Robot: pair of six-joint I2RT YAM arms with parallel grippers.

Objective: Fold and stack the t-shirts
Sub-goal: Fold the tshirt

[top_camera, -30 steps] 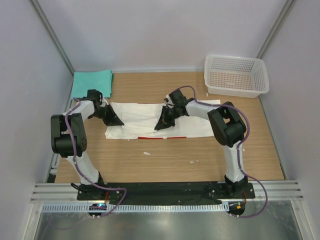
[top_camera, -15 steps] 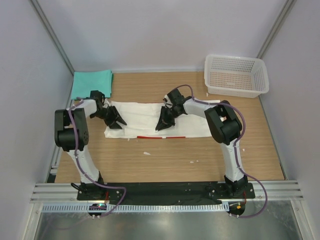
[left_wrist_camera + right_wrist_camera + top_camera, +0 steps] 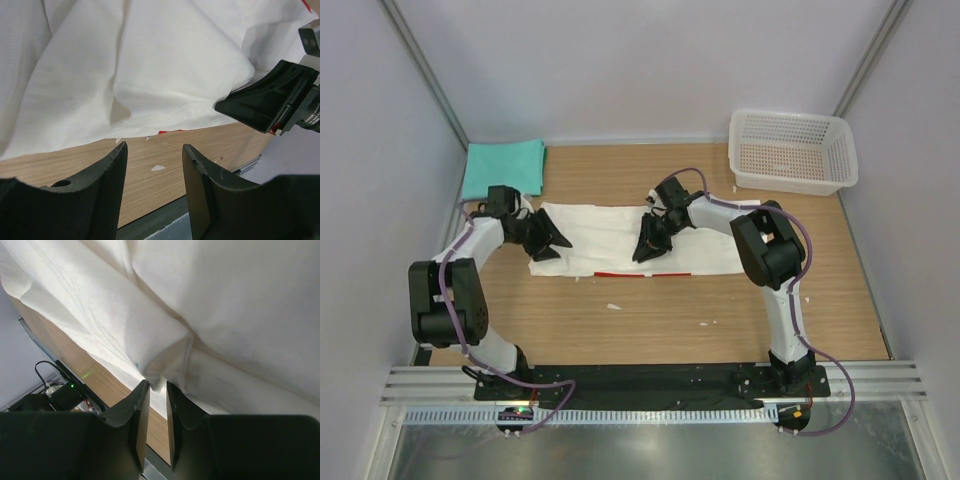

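**A:** What lies closest to the near edge of the worktop (image 3: 650, 335)?

**B:** Mostly bare wood. A few small white scraps (image 3: 613, 306) sit between that edge and the cloth.

**A:** And the cloth itself?

**B:** The white t-shirt (image 3: 605, 228) lies folded into a long band across the middle of the worktop, parallel to the near edge. A thin line of its red print (image 3: 630, 273) peeks out along the near hem.

**A:** Where is the left claw?

**B:** The left claw (image 3: 549, 241) is low over the band's left end. From the left wrist camera, the left claw (image 3: 154, 150) stands wide, with nothing between the fingers (image 3: 107, 185). Only wood and the shirt's edge show beyond them.

**A:** The right one?

**B:** The right claw (image 3: 645, 247) is down on the band near its middle. In the right wrist view, the right claw (image 3: 155, 386) is drawn narrow. A pucker of white cloth is pinched at its tips, and creases run out from that spot.

**A:** Do the two touch?

**B:** No, they are apart, with a stretch of shirt between them.

**A:** What's farther back?

**B:** The teal t-shirt (image 3: 504, 167) lies folded flat in the far left corner, apart from the white one. A white mesh basket (image 3: 791, 151) sits in the far right corner.
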